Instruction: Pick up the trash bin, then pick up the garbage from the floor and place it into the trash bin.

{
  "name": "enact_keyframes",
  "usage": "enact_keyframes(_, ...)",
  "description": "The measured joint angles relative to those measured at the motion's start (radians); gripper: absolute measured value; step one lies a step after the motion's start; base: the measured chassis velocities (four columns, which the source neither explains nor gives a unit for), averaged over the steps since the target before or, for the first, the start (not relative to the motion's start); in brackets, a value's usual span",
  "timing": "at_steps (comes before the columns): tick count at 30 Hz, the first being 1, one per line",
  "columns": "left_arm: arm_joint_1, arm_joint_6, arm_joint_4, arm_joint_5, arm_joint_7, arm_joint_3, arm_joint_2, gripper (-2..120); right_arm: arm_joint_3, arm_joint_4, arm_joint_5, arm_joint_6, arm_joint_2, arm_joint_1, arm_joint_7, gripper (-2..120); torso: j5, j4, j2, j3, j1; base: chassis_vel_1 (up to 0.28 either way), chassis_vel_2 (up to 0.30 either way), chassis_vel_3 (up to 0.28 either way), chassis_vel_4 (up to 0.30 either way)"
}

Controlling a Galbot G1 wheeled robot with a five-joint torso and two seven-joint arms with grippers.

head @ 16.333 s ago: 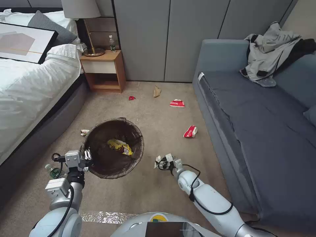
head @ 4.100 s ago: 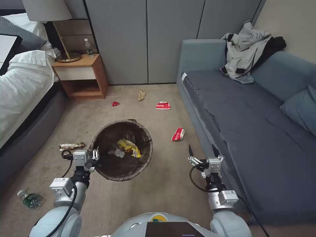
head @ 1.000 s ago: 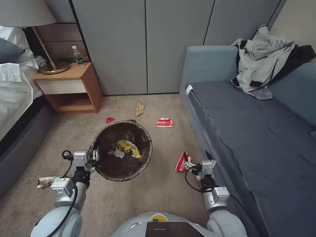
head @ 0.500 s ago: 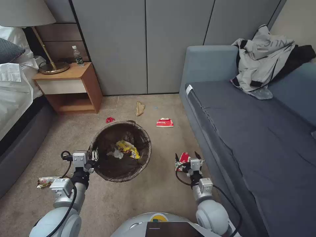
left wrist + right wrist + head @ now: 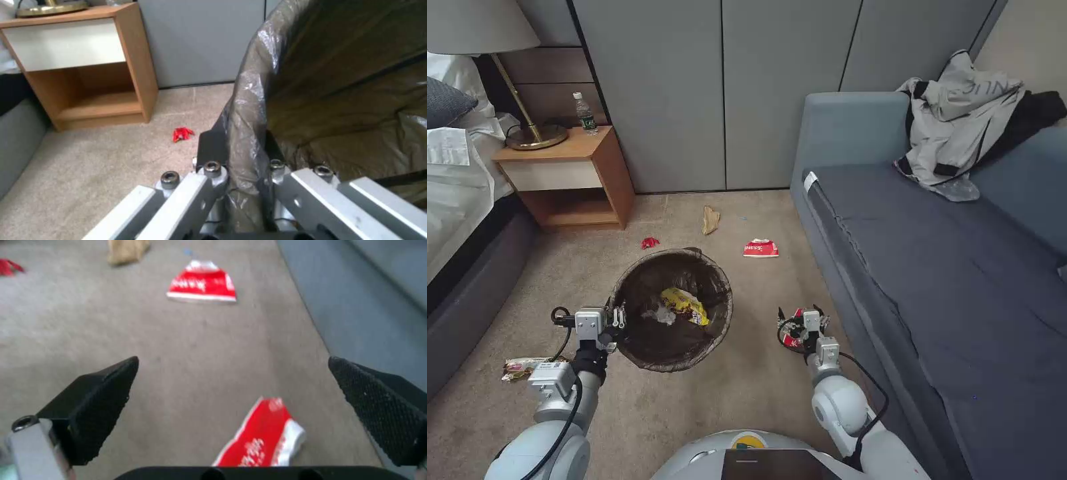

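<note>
Trash bin (image 5: 672, 308) sits lower-centre of the head view, dark bag folded over the rim, yellow wrapper (image 5: 683, 304) and white tissue wad (image 5: 662, 313) already inside. Sofa (image 5: 934, 267) fills the right side, nightstand (image 5: 570, 177) upper left.

Left gripper (image 5: 616, 319) is on the bin's left rim. Wrist view shows the fingers (image 5: 212, 146) clamped across the bagged rim, one outside, one inside, so it holds the bin.

Right gripper (image 5: 802, 319) is low over the carpet, lower-centre right, just beside the sofa base. Fingers (image 5: 98, 390) are spread wide, nothing between them. Red-and-white packet (image 5: 262, 436) lies on the floor directly under the gap, close to the palm, long axis running roughly along the approach line rather than across the fingers. Looks like the fingers should straddle its narrow width on closing; a bit further back would centre it better.

Right arm is clearly the nearer one; left is busy.

Still on the floor: second red-and-white packet (image 5: 761, 248), tan paper bag (image 5: 710, 219), small red scrap (image 5: 650, 243), shiny wrapper (image 5: 520, 367) at lower left.
</note>
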Motion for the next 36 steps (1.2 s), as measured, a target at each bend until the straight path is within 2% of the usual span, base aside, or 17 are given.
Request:
enact_keyframes(4, 0.0, 0.0, 0.002, 0.004, 0.0, 0.002, -0.004, 0, 0.002, -0.04, 0.035, -0.025, 0.0, 0.014, 0.015, 100, 0.0, 0.0, 0.0, 0.0, 0.0, 0.0, 0.0, 0.0, 0.0)
enact_keyframes(14, -0.003, 0.001, 0.005, 0.009, 0.0, 0.005, -0.007, 0, 0.008, -0.111, 0.086, -0.028, 0.008, 0.037, 0.004, 100, 0.0, -0.0001, 0.0, 0.0, 0.0, 0.0, 0.0, 0.0, 0.0)
enact_keyframes(22, -0.005, 0.001, 0.012, 0.01, -0.001, 0.005, -0.009, 0, 0.005, -0.213, 0.096, -0.021, 0.037, 0.082, -0.011, 100, 0.0001, -0.0001, 0.0, 0.0, 0.0, 0.0, 0.0, 0.0, 0.0)
enact_keyframes(27, -0.01, 0.001, 0.022, 0.009, -0.001, 0.006, -0.008, 0, -0.001, -0.281, 0.13, -0.021, 0.053, 0.137, 0.02, 100, 0.0, 0.0, 0.0, 0.0, 0.0, 0.0, 0.0, 0.0, 0.0)
enact_keyframes(36, -0.018, 0.001, 0.032, 0.006, -0.001, 0.006, -0.005, 0, -0.002, -0.326, 0.24, -0.041, 0.057, 0.187, 0.091, 100, 0.0, 0.0, 0.0, 0.0, 0.0, 0.0, 0.0, 0.0, 0.0)
